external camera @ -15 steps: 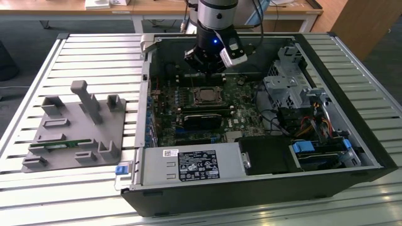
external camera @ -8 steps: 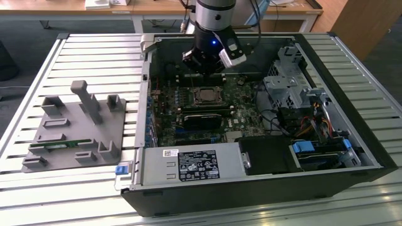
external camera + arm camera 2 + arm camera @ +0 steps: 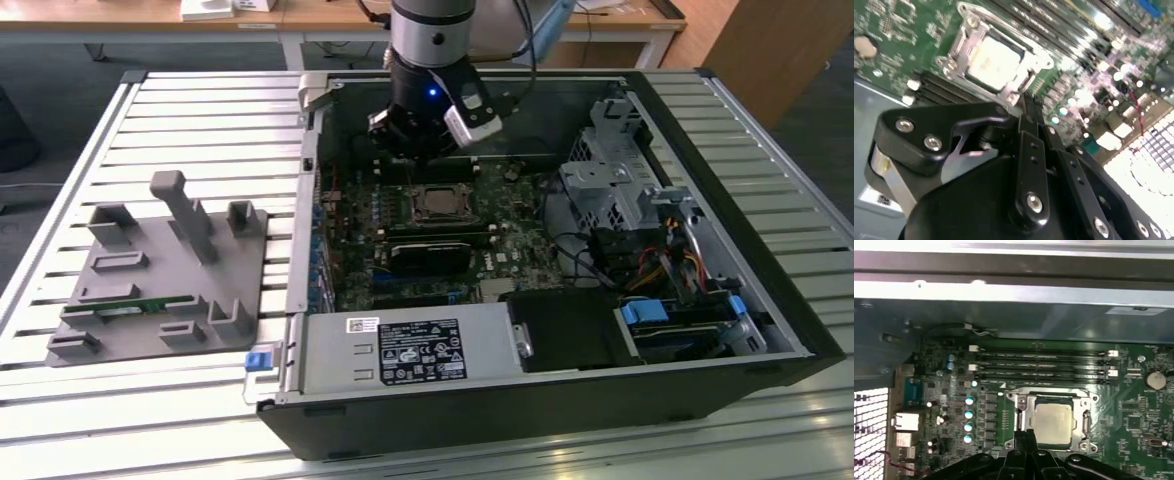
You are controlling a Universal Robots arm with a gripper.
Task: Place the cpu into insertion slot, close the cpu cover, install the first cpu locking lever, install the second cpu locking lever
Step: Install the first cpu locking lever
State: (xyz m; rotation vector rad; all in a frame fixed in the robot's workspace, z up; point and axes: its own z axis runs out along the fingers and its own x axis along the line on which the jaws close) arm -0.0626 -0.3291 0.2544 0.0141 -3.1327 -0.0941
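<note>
The cpu lies flat in the insertion slot on the green board, its pale metal top showing. The cpu cover, a silver frame, lies down around the chip. My gripper hangs over the socket's edge inside the computer case, black fingers pressed together with nothing seen between them. The fingertips hover a little way above the cover. I cannot tell how the locking levers stand.
Long black memory slots run beside the socket. A black card lies just past it. A power supply, drive cage and cables fill the case. A grey fixture block stands at the exterior view's left.
</note>
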